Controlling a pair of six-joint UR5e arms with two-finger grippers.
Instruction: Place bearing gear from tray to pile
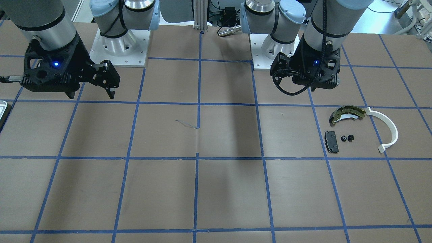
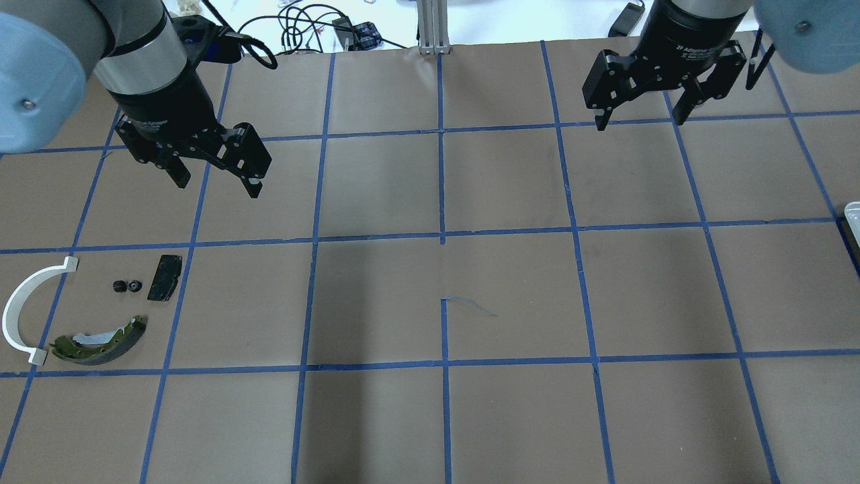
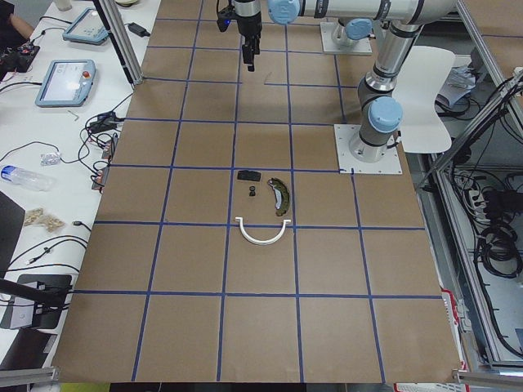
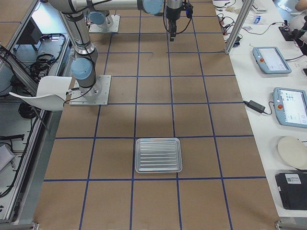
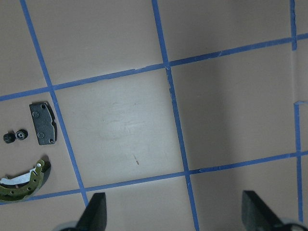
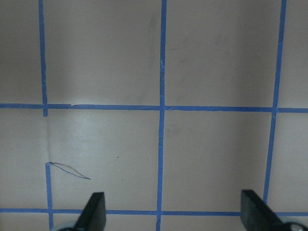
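Bearing gear (image 2: pixel 134 286): small, black, toothed; in pile (image 1: pixel 349 110), beside flat black pad (image 2: pixel 164 277), near bench's left edge | tray (image 4: pixel 158 155): ribbed, silvery, right end | left gripper (image 2: pixel 218 185), right gripper (image 2: pixel 638 121): fingers spread wide, empty.

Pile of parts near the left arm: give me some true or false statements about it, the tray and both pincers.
1. The left pincer holds a gear. False: it is open and empty, above the table.
2. Two small black gears lie beside the brake pad. True.
3. The tray is full of parts. False: in the exterior right view it looks empty.
4. The right pincer is open. True.
5. The brake shoe sits in the tray. False: it lies on the table with the pile, near the white half-ring.
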